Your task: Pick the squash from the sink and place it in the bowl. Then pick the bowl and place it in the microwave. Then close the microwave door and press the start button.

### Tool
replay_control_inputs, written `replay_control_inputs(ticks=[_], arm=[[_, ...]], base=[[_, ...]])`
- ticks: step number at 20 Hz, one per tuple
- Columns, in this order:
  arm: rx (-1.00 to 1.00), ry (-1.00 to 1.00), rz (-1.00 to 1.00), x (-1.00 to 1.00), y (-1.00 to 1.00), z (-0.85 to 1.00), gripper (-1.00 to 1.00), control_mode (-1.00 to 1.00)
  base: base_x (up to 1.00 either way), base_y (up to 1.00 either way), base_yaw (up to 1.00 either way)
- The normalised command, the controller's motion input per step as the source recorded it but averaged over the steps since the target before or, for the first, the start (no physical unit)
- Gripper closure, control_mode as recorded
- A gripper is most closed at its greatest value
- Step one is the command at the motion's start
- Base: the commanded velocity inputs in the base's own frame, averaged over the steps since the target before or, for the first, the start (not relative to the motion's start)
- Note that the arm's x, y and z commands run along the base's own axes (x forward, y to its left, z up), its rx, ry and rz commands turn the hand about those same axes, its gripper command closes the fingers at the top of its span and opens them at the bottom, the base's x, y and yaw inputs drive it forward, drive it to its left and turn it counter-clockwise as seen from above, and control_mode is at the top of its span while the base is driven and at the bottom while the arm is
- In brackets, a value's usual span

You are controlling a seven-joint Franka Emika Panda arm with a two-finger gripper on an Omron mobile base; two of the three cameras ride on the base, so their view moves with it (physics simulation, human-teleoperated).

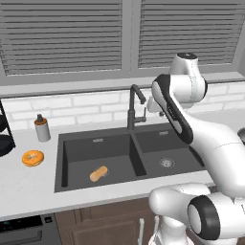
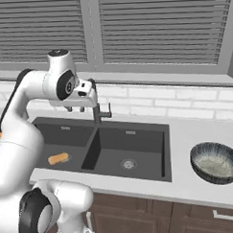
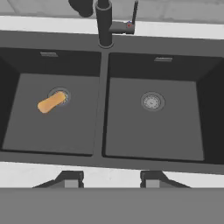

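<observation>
While squash (image 3: 51, 102) lies over left drain, pincer (image 3: 111, 178) parted, empty, bowl (image 2: 217, 163) on counter

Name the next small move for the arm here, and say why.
Probably swing left and descend toward the squash: it lies over the drain in the sink's left basin, while the gripper hangs high above the divider, jaws apart and empty.

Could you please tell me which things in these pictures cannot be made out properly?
- Left basin's drain: mostly under the squash in the hand view.
- Gripper: right base view, too small to judge the jaws.
- Black stand: left base view, cut by the left edge.
- Bottle: left base view, too small to read.
</observation>
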Motion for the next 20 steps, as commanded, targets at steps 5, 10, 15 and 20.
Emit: replay_control_inputs(ticks=[5,10,15,20], arm=[[0.01,0.01,0.01,-0.26,0.09,-0.13,-1.0,-1.0],[0.08,0.06,0.06,-0.35,0.6,-0.51,-1.0,-1.0],[0.0,0.12,0.0,0.01,0.89,-0.38,-1.0,-1.0],[0.0,0.17,-0.02,0.31,0.78,-0.37,-1.0,-1.0]], base=[[0.0,0.0,0.0],[0.0,0.0,0.0],[0.0,0.0,0.0],[0.0,0.0,0.0]])
